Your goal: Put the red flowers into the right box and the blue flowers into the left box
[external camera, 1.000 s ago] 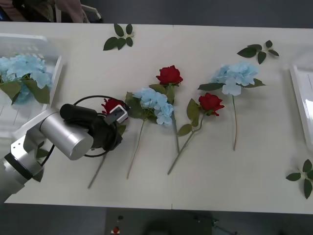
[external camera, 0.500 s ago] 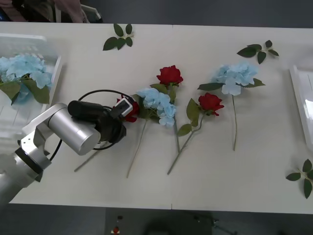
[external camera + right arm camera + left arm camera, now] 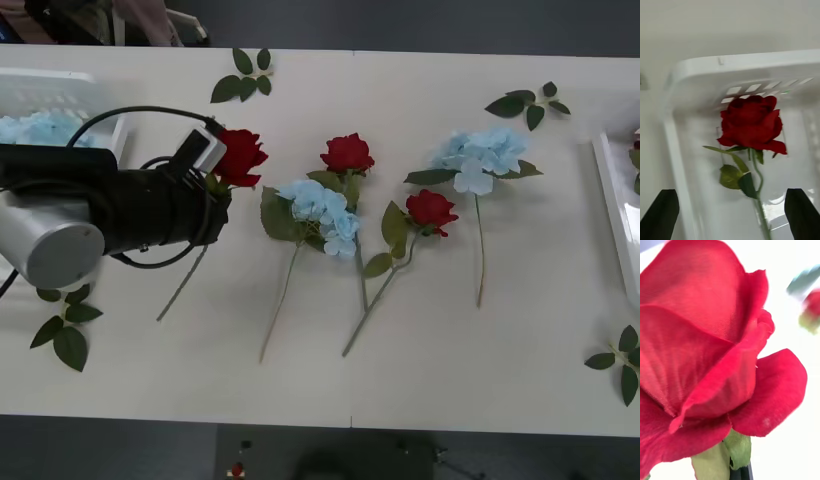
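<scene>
Red flowers [image 3: 347, 153]: deep red blooms, green stems and leaves. Blue flowers [image 3: 481, 155]: pale sky-blue petal clusters, green leaves. Left box [image 3: 60, 85]: white, slotted walls. Right box [image 3: 615, 200]: white. Table [image 3: 400, 380]: off-white. Loose leaf sprigs [image 3: 242, 77]: dark green. Left arm [image 3: 60, 225]: silver and black.

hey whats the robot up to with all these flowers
It is sorting artificial flowers on a white table into boxes. The left gripper holds a red rose by its stem, raised near the table's left side. The right gripper is open over the right box, where another red rose already lies. Blue flowers sit in the left box. Two red roses and two blue clusters wait on the table.
</scene>
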You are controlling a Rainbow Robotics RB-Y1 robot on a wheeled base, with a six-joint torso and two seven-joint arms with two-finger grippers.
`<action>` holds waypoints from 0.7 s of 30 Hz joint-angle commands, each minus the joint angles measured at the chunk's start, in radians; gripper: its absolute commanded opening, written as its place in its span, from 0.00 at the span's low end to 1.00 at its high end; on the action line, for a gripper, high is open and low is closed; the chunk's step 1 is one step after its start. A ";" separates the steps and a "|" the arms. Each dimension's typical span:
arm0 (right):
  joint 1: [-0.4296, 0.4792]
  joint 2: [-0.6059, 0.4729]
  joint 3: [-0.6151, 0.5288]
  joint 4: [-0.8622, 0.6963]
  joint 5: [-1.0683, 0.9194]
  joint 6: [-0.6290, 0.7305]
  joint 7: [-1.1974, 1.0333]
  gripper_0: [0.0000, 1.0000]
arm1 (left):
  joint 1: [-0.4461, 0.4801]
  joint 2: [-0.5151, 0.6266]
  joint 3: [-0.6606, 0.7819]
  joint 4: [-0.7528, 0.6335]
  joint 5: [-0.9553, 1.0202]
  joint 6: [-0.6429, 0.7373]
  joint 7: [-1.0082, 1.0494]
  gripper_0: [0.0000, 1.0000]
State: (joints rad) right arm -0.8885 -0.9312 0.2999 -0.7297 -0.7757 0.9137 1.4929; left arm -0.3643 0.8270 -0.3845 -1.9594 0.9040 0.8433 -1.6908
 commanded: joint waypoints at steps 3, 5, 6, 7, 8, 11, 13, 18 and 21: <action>0.042 -0.060 -0.013 -0.229 -0.228 0.059 0.083 0.85 | -0.119 -0.135 0.018 -0.027 0.070 -0.053 0.195 0.00; 0.088 -0.089 -0.018 -0.347 -0.333 0.068 0.084 0.85 | -0.165 -0.203 0.018 0.010 0.062 -0.064 0.238 0.00; 0.122 -0.107 -0.024 -0.422 -0.387 0.066 0.086 0.85 | -0.191 -0.243 0.018 0.039 0.056 -0.078 0.252 0.00; 0.148 -0.117 -0.033 -0.474 -0.419 0.065 0.086 0.85 | -0.212 -0.269 0.018 0.062 0.055 -0.090 0.253 0.00; 0.177 -0.126 -0.047 -0.534 -0.447 0.063 0.086 0.85 | -0.236 -0.292 0.018 0.090 0.053 -0.102 0.255 0.00; 0.286 -0.130 -0.119 -0.686 -0.551 0.051 0.087 0.85 | -0.303 -0.361 0.019 0.171 0.058 -0.148 0.258 0.00; 0.358 -0.135 -0.173 -0.767 -0.659 0.031 0.095 0.86 | -0.338 -0.407 0.024 0.226 0.055 -0.198 0.263 0.00; 0.493 -0.135 -0.271 -0.932 -0.817 -0.004 0.122 0.88 | -0.410 -0.450 0.026 0.326 0.067 -0.283 0.266 0.00; 0.556 -0.135 -0.297 -1.013 -0.926 -0.049 0.139 0.88 | -0.455 -0.462 0.033 0.361 0.104 -0.290 0.275 0.00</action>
State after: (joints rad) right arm -0.3421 -1.0409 0.0042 -1.6726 -1.6437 0.8894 1.5544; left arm -0.7626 0.3586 -0.3635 -1.6049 0.9796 0.5682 -1.4544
